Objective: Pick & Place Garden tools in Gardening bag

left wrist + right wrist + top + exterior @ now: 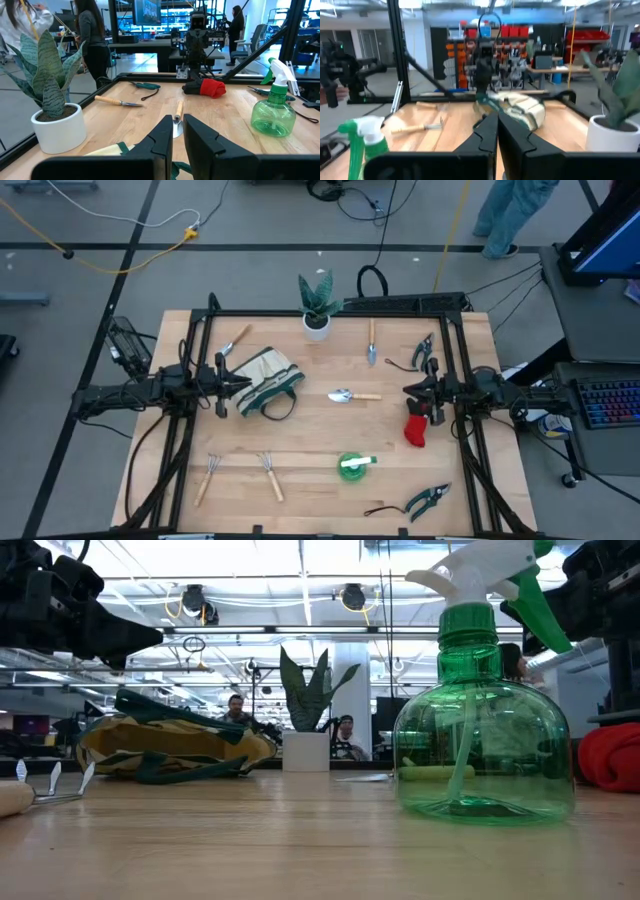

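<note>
The cream gardening bag [268, 377] with green trim lies on its side at the table's left middle. My left gripper [243, 384] hovers slightly open and empty over the bag's left end [112, 149]. My right gripper [405, 391] is shut and empty, above the table just beyond the red-black glove [417, 429]. A metal trowel [352, 395] lies between the grippers. A second trowel [371, 345] and pruning shears [425, 352] lie at the far right. Two wooden-handled rakes [210, 473] [270, 476], a green spray bottle [352, 466] and more shears [428, 500] lie near the front.
A green plant in a white pot [318, 310] stands at the far edge, in the middle. A small wooden-handled tool [235, 342] lies beyond the bag. A black frame [330, 308] rims the table's far and side edges. People stand in the room beyond.
</note>
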Robot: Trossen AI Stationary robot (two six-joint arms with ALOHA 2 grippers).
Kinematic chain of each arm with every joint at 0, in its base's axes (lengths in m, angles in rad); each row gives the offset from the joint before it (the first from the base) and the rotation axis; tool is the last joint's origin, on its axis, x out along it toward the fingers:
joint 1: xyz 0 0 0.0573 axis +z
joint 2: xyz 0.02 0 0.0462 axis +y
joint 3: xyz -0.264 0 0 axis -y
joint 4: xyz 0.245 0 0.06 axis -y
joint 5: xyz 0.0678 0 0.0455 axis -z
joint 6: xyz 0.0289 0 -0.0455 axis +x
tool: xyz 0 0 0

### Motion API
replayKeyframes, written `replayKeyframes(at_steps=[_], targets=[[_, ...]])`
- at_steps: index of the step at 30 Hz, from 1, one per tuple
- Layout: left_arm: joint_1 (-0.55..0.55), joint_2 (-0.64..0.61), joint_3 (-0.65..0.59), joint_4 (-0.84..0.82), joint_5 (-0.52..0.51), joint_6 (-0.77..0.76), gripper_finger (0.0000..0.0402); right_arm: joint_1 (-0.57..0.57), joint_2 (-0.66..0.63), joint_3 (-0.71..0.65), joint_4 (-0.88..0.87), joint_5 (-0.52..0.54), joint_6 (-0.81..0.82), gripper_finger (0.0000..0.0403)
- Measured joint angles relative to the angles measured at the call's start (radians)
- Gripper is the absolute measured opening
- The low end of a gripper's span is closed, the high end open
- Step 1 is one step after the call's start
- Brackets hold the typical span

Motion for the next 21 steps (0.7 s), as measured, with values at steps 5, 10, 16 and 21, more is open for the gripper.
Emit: replayKeyframes(at_steps=[5,10,16,21], targets=[[0.000,0.000,-0.001,0.019,-0.018,0.000,0.0049,0.000,0.000,0.000,0.067,-0.004,0.000,0.0009],[0.000,0.000,-0.001,0.055,-0.019,0.000,0.0049,0.000,0.000,0.000,0.065,-0.004,-0.001,0.0009],[0.000,0.000,-0.001,0.076,-0.019,0.000,0.0049,0.000,0.001,0.000,0.110,-0.004,-0.098,0.0009],[0.000,0.000,-0.001,0.082,-0.027,0.050,0.0049,0.000,0.003,0.000,0.134,-0.003,-0.099,0.0009]])
